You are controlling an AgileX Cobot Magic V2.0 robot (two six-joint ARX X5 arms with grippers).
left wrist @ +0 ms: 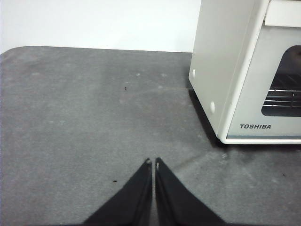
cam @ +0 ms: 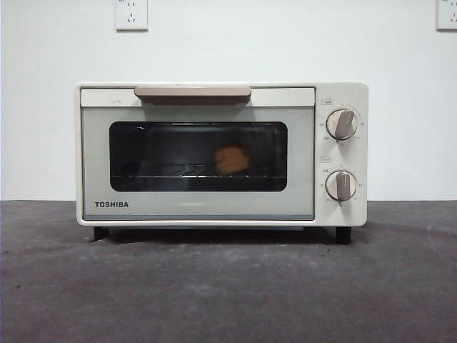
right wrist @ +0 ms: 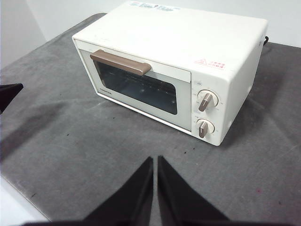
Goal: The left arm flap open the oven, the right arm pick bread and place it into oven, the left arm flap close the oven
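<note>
The cream-white TOSHIBA oven [cam: 214, 153] stands on the grey table with its glass door shut and the beige handle [cam: 192, 92] up at the top. Through the window the golden bread [cam: 231, 158] rests on the wire rack inside. My left gripper [left wrist: 152, 162] hovers shut and empty over the table, off the oven's [left wrist: 244, 70] side corner. Back from the oven's [right wrist: 174, 66] front, on the knob side, my right gripper [right wrist: 155, 160] is shut and holds nothing. Neither arm shows in the front view.
Two beige knobs [cam: 342, 154] sit on the oven's right panel. White wall with power sockets [cam: 131, 13] stands behind. A black tip of the other arm [right wrist: 9, 93] pokes in at the edge of the right wrist view. The table's front edge [right wrist: 19, 207] is near.
</note>
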